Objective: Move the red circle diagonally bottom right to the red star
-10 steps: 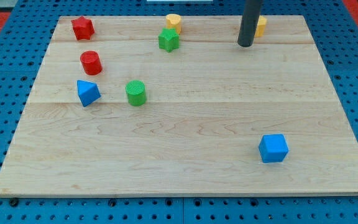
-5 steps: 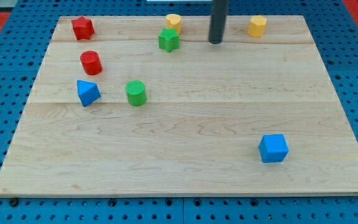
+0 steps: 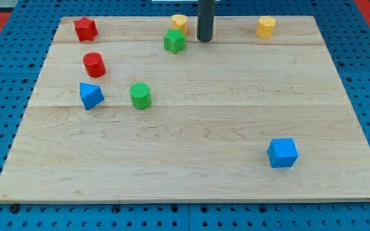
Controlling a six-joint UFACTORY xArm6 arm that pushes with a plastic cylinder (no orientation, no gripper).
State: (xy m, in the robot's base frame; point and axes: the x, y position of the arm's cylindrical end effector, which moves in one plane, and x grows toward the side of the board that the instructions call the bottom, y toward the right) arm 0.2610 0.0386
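**Colleague:** Where is your rod sitting on the desk (image 3: pixel 191 160)?

**Me:** My tip (image 3: pixel 204 40) is near the view's top edge, just to the right of the green star (image 3: pixel 174 42) and the yellow cylinder (image 3: pixel 179 23) behind it. It stands close to both, but I see a sliver of wood between it and each, so no contact.

**Colleague:** And the jaws, wide or narrow?

**Me:** There are no jaws on this arm, so nothing to call wide, narrow or holding. It ends in a plain dark rod.

**Colleague:** Where's the red circle?

**Me:** The red circle (image 3: pixel 94 65) is on the view's left side, below and slightly right of the red star (image 3: pixel 85 29), which sits in the top-left corner. The two are near each other but apart. My tip is well away from both, off to their right.

**Colleague:** Anything around the circle?

**Me:** A blue triangular block (image 3: pixel 90 95) lies just below it, and a green cylinder (image 3: pixel 140 95) sits to the lower right. Further off, a yellow hexagonal block (image 3: pixel 266 27) is near the top right and a blue cube (image 3: pixel 282 153) is alone at the lower right.
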